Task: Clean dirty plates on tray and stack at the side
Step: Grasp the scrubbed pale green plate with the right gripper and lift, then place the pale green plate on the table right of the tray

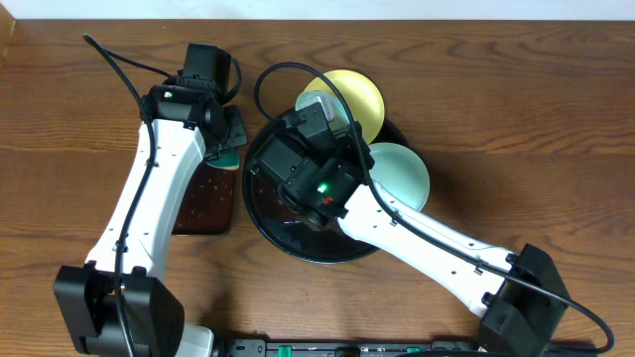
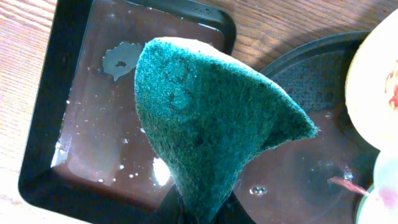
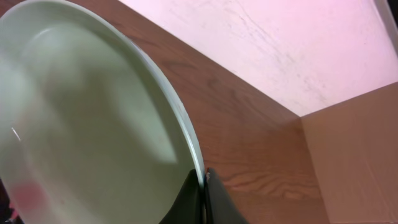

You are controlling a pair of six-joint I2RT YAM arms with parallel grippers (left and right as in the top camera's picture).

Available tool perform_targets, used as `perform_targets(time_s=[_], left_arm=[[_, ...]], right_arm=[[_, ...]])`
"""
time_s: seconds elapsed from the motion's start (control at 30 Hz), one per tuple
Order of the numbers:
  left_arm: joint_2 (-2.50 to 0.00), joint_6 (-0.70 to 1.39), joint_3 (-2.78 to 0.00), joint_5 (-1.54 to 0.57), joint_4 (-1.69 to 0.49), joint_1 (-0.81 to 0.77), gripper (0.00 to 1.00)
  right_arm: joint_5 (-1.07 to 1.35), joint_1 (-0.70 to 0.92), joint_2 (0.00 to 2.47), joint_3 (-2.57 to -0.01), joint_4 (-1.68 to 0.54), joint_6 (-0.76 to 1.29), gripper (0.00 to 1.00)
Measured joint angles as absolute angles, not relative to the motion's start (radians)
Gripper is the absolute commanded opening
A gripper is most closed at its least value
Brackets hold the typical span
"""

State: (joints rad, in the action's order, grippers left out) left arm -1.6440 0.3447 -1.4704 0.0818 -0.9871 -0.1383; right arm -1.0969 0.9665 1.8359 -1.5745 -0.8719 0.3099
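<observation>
The round black tray (image 1: 266, 216) sits mid-table; its rim also shows in the left wrist view (image 2: 311, 59). A pale yellow plate (image 1: 359, 94) with a red smear (image 2: 373, 81) lies over the tray's far rim. An aqua plate (image 1: 405, 175) rests on its right rim. My right gripper (image 3: 204, 179) is shut on the rim of a pale greenish plate (image 3: 81, 124), held tilted on edge, with a pink smear low on it. In the overhead view the right arm hides these fingers. My left gripper (image 2: 208, 216) is shut on a green sponge (image 2: 205, 118), left of the tray (image 1: 227, 157).
A rectangular black tray (image 1: 203, 203) with drops of water on its brownish floor (image 2: 37, 124) lies left of the round tray, under the sponge. The round tray floor is wet. Black cables loop over the far part of the table. A wall and a cardboard box stand beyond the table.
</observation>
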Motion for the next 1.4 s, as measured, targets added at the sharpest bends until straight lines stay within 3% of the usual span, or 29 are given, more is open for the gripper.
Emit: perform_targets(time_s=[0.43, 0.87, 1.17, 1.4], left_arm=[[-1.644, 0.345, -1.47, 0.082, -0.987, -0.138, 0.08], [-1.644, 0.345, -1.47, 0.082, -0.987, -0.138, 0.07], [-1.644, 0.345, -1.47, 0.082, -0.987, -0.138, 0.07], [-1.644, 0.345, -1.47, 0.082, -0.987, -0.138, 0.07]], right_arm=[[-1.081, 0.966, 1.835, -1.575, -0.879, 0.324, 0.01], [-0.664, 0.822, 1.829, -1.575, -0.902, 0.355, 0.01], [-0.183, 0.47, 1.695, -1.575, -0.926, 0.347, 0.01], [-0.051, 0.136, 1.645, -1.574, -1.022, 0.328, 0.01]])
